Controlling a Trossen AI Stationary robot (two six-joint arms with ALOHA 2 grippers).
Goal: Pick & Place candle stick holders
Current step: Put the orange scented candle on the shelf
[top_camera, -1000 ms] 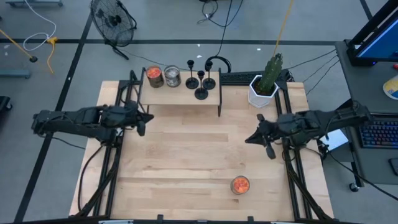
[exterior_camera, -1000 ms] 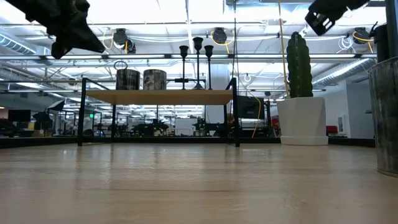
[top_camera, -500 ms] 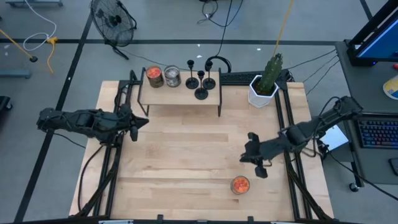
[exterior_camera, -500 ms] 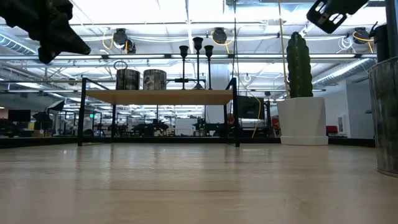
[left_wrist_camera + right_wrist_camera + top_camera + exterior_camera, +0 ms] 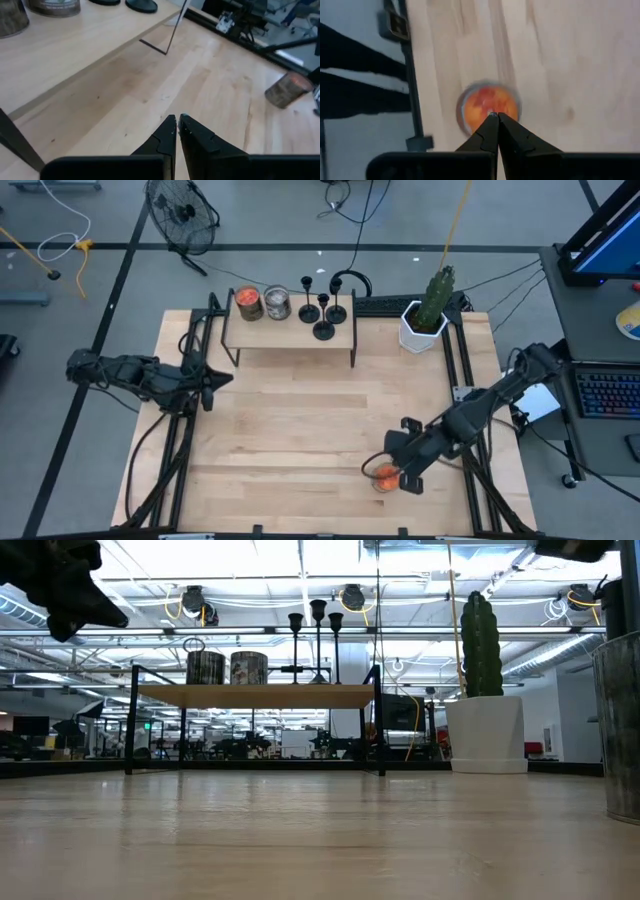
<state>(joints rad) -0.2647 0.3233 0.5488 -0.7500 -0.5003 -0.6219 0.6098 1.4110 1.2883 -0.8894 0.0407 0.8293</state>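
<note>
Three black candle stick holders (image 5: 322, 312) stand by their disc bases on the right end of a low wooden shelf (image 5: 290, 332) at the table's far side. In the low view (image 5: 318, 625) their stems and cups show upright. My left gripper (image 5: 212, 384) is shut and empty, above the table's left part, in front of the shelf; its wrist view (image 5: 177, 120) shows the closed fingertips. My right gripper (image 5: 385, 470) is shut and hovers over an orange-filled jar (image 5: 487, 106) at the near right, far from the holders.
On the shelf's left end stand an orange-filled jar (image 5: 248, 302) and a silver can (image 5: 277, 303). A cactus in a white pot (image 5: 425, 320) stands at the far right. The second orange jar (image 5: 387, 479) stands on the table near the front edge. Bare wood lies between.
My right gripper has swung from the table's right side toward the near edge, ending over the orange jar on the table. My left gripper has drawn back a little toward the table's left edge. The holders have not moved.
</note>
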